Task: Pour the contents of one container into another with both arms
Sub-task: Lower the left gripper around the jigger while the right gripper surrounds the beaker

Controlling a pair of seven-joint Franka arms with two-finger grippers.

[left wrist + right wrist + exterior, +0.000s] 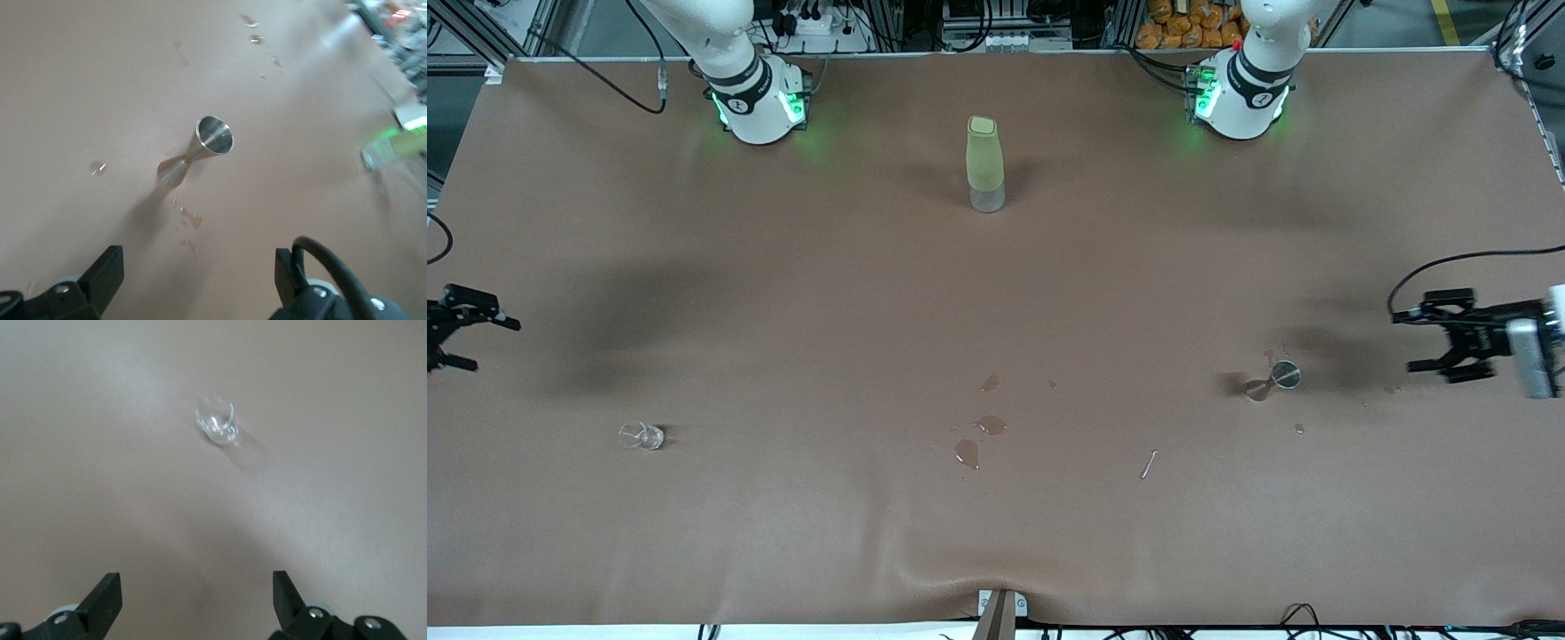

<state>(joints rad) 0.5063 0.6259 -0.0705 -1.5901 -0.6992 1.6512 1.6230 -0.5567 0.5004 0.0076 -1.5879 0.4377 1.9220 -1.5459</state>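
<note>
No brand, label or legible writing on any item; clear glass cup stands at lower left of the front view on the brown tabletop, toward the right arm's end; metal jigger stands at right of centre, toward the left arm's end; pale-green bottle upright at upper centre; liquid spots near lower centre; left claw at right edge, fingers apart, empty; right claw at left edge, fingers apart, empty.
</note>
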